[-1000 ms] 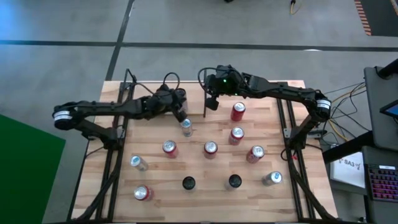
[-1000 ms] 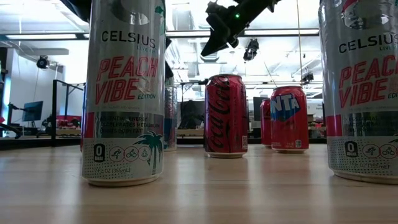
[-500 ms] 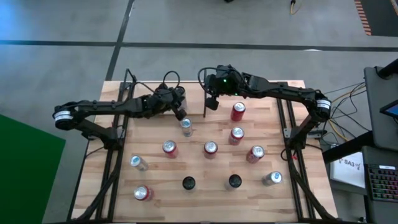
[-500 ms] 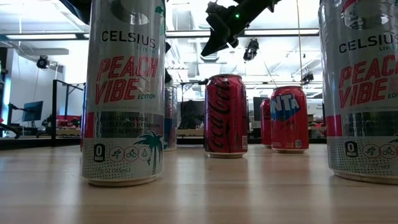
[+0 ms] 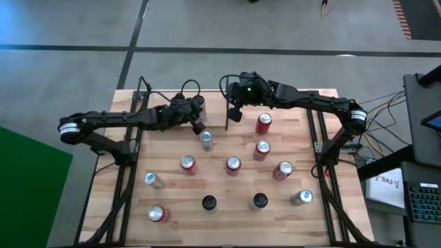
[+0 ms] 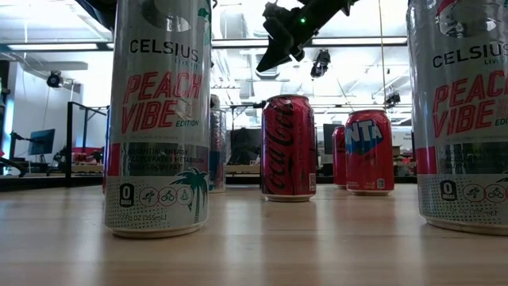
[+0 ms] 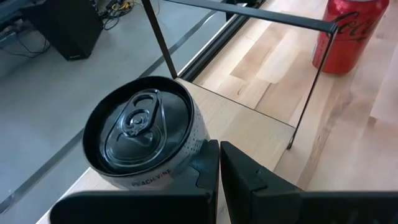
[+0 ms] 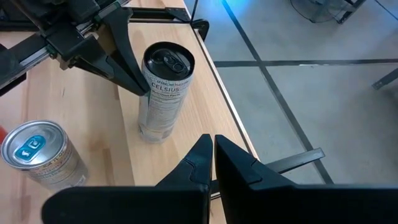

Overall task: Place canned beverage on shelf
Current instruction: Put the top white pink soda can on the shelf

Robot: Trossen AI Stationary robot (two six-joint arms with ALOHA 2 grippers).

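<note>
Slightly withdrawn toward the shelf's (image 5: 172,200) far edge, the left hand (image 5: 199,128), fingers closed and empty, sits beside the silver can (image 5: 206,141) on the shelf. Right hand (image 5: 235,114) hovers closed nearby. Next: reopen and grasp a can.

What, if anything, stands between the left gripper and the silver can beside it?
Nothing visible. The left gripper, shut, sits against the side of the silver can near the edge of the shelf. The right gripper waits shut nearby.
</note>
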